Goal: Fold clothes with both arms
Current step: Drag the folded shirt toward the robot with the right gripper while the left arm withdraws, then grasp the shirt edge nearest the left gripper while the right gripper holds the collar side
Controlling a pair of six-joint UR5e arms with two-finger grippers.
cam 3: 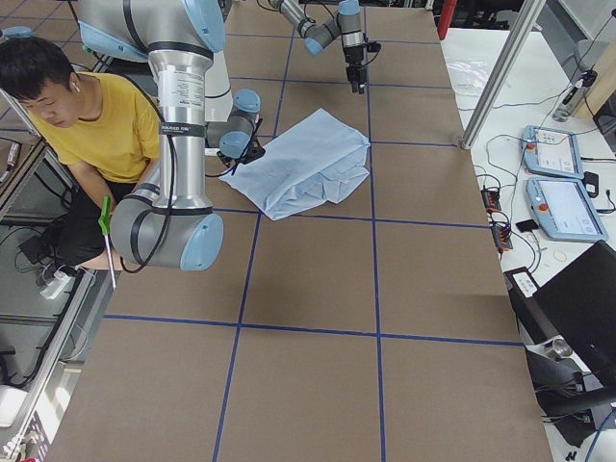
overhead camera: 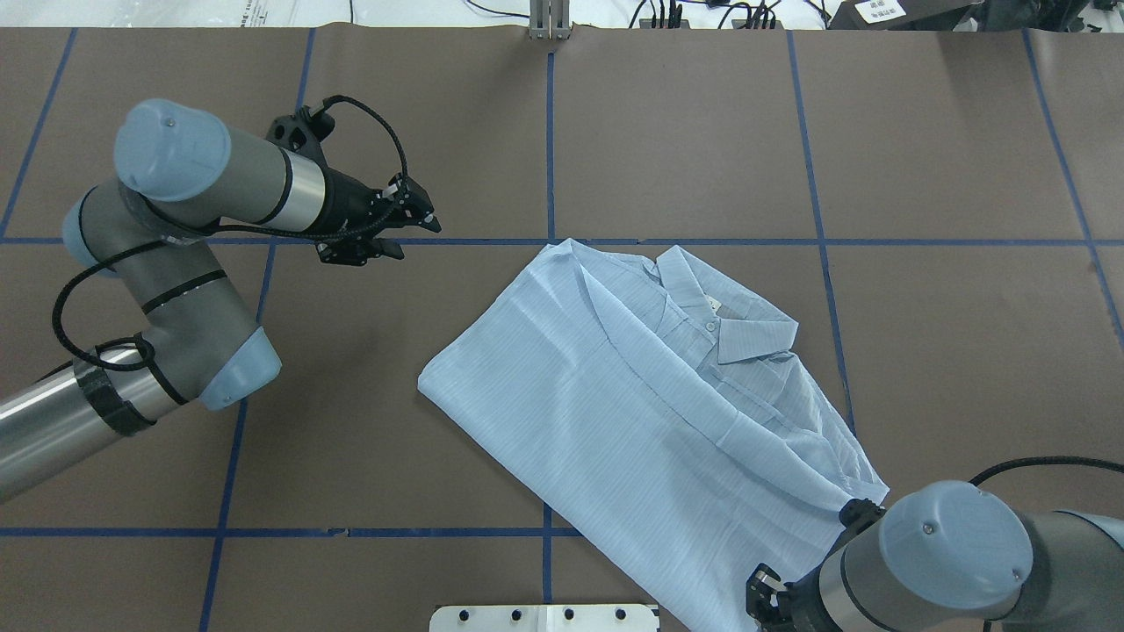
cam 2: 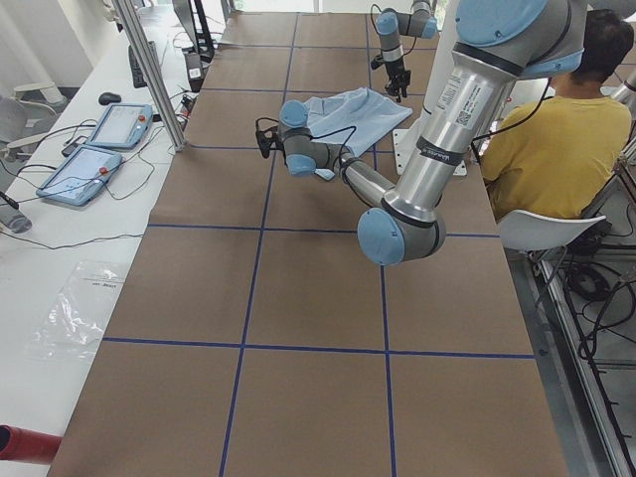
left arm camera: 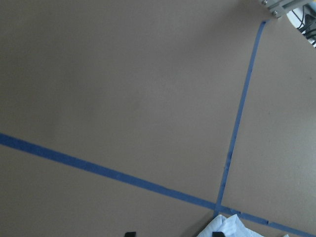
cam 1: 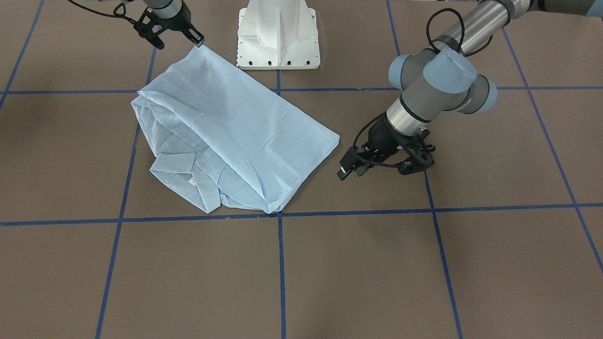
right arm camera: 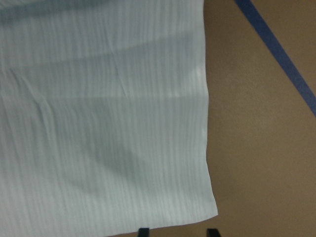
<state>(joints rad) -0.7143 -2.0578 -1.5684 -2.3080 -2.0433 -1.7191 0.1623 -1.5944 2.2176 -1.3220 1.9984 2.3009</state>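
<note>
Brown matte table (cam 1: 330, 282) covering, gridded with blue tape (cam 1: 281, 263), fills the foreground of the front-facing view and runs on under the shirt (cam 1: 235, 127). That shirt is thin pale-blue cloth with fine stripes. It lies flat as a rough folded oblong, softly creased. Its pointed collar (cam 1: 176, 162) and a small white button (cam 1: 197, 168) sit at the end away from the white ribbed pedestal (cam 1: 278, 37). At the shirt's pedestal-side corner the right gripper (cam 1: 180, 43) hangs with black fingers spread, one tip at the cloth's point, clasping nothing. Apart from the shirt's opposite side hovers the left gripper (cam 1: 379, 165), likewise spread and empty.

From overhead, the collar end points away from the robot. The left gripper sits clear of the shirt's left corner, and the right arm (overhead camera: 957, 544), with its rounded blue cap, overlaps the shirt's near edge.

From the table's left end, the left arm (cam 2: 427, 149) looms as a silver tube in front of the shirt, a small pale patch. A person (cam 2: 556, 139) in a yellow top sits on the shirt's pedestal side.

From the right end, the shirt lies just beyond the right arm's blue joint.

The left wrist camera shows bare brown surface and two crossing tape lines, with a pale tip of shirt at the bottom edge.

In the right wrist view, striped weave fills the left. Its straight edge ends in a square corner, with two dark fingertips (right arm camera: 143, 232) set apart just below it.
</note>
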